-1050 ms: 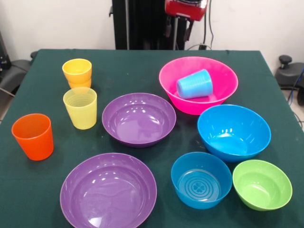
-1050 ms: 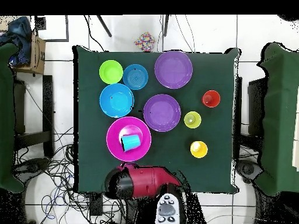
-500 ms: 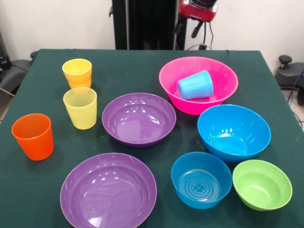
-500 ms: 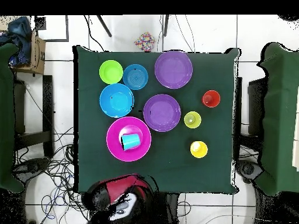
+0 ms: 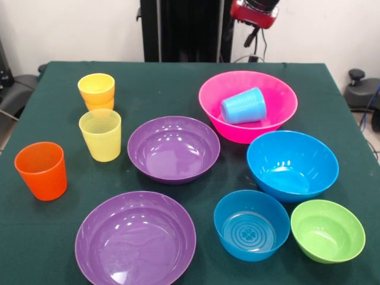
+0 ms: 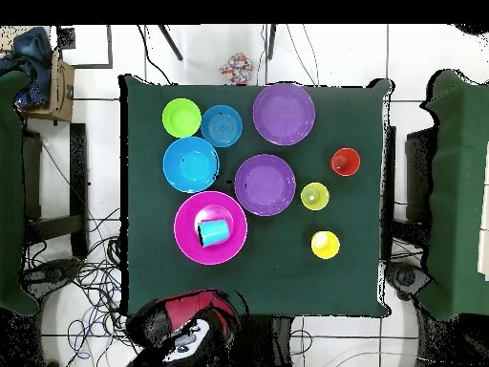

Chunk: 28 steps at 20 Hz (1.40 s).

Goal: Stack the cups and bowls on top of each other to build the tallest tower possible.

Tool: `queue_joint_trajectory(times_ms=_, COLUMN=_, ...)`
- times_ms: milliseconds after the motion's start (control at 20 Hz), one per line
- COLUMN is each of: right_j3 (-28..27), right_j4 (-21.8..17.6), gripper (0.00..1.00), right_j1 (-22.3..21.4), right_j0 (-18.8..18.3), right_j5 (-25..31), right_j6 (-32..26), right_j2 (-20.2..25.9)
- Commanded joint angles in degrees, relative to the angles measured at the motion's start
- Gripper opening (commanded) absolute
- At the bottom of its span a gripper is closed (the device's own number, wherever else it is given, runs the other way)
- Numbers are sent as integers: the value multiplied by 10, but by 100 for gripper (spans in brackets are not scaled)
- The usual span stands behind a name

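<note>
End effector (image 5: 255, 13) drawn off the worktop (image 5: 178, 83) edge, grip state not discernible, light blue cup (image 5: 243, 105) lying in pink bowl (image 5: 273, 122) nearest it, remaining cups and bowls spread beyond

**No readable text**

Showing no legible words, labels, brand marks, numbers or signs in either view. Bearing only moulded concentric rings, not lettering, inside the small blue bowl (image 5: 251, 224). Carrying no print on the green cloth of the surface (image 5: 178, 89). Staying too small to read on the patterned item on the floor (image 6: 238, 68).
</note>
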Motion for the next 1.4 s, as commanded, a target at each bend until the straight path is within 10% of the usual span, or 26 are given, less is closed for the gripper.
queue_joint_trajectory(times_ms=50, right_j3=-49, right_j4=36, gripper=100, right_j1=23, right_j0=-20, right_j5=-90, right_j6=108, right_j2=26)
queue_joint_trajectory(times_ms=700, right_j3=-10, right_j4=50, gripper=100, right_j1=-77, right_j0=-70, right_j5=-41, right_j6=68, right_j2=36)
queue_joint_trajectory(times_ms=1400, right_j3=-49, right_j4=22, gripper=100, right_j1=-174, right_j0=-218, right_j5=140, right_j6=-47, right_j2=85)
